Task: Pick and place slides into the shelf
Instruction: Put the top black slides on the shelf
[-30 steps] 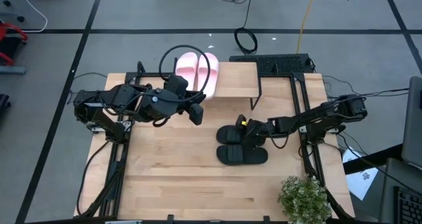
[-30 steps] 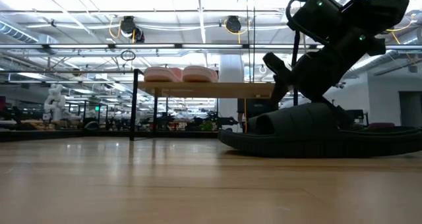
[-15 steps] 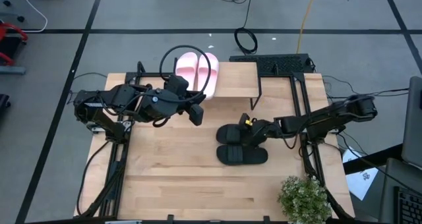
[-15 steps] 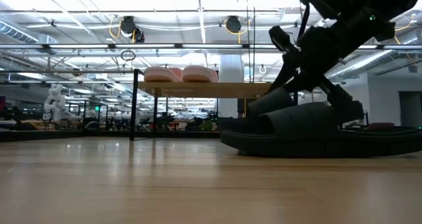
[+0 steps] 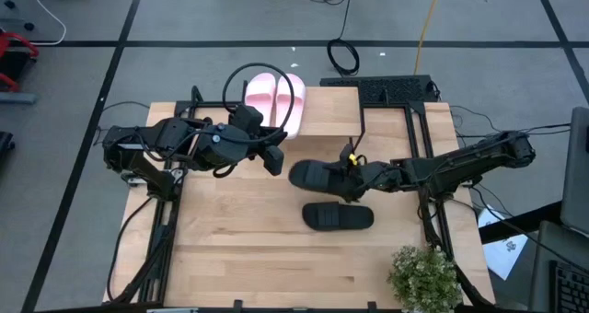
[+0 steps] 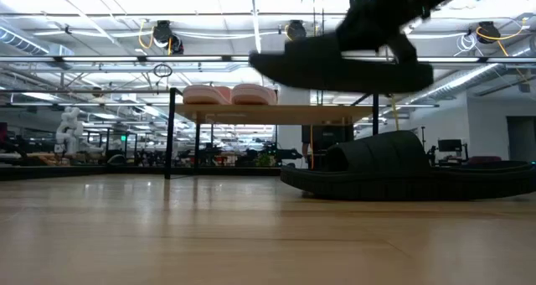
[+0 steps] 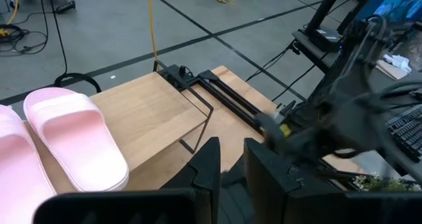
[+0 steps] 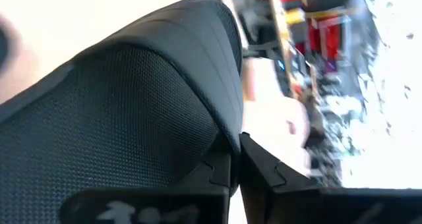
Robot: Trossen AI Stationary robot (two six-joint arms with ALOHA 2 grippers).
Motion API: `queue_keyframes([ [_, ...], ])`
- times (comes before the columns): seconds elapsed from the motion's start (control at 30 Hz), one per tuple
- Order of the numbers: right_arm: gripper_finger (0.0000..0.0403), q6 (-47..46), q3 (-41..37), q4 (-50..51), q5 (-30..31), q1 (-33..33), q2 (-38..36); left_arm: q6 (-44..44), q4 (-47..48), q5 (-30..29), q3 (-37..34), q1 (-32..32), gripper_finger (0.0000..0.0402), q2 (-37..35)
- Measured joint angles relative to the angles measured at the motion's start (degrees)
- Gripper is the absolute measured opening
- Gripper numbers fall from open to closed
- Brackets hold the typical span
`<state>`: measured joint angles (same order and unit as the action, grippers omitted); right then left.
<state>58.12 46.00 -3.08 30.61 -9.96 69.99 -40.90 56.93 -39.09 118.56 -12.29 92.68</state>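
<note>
Two pale pink slides (image 5: 274,97) lie side by side on the shelf (image 5: 327,110), at its left end; the low view shows them on the shelf top (image 6: 276,113). One black slide (image 5: 317,177) hangs in the air before the shelf, with my right gripper (image 5: 350,177) shut on it. The other black slide (image 5: 339,216) lies sole down on the table. My left gripper (image 5: 276,156) hovers left of the lifted slide, its fingers (image 7: 210,168) a narrow gap apart with nothing between them. My right gripper pinches the black slide's strap at its edge (image 8: 221,141) between its two fingers (image 8: 264,174). It comes from the table's right, nearly level. The slide (image 6: 339,63) is lifted clear of the table, roughly level, higher than the shelf top.
A potted plant (image 5: 423,276) stands at the table's near right corner. The shelf's right part (image 7: 151,112) is bare wood. A black keyboard (image 5: 386,87) lies behind the shelf. Cables lie on the floor beyond the table.
My right gripper has shut on the farther black slide's strap and risen, turning a little. The slide has gone from the table to well above it and shifted toward the left and the shelf. The nearer black slide has stayed in place.
</note>
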Motion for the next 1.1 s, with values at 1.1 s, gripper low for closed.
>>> queue_keyframes([
  [1.1, 0.0000, -62.2, 64.6, 84.1, 21.7, 19.9, 29.5, 8.2, 3.4, 4.6, 0.0, 0.0, 0.0063, 0.0],
])
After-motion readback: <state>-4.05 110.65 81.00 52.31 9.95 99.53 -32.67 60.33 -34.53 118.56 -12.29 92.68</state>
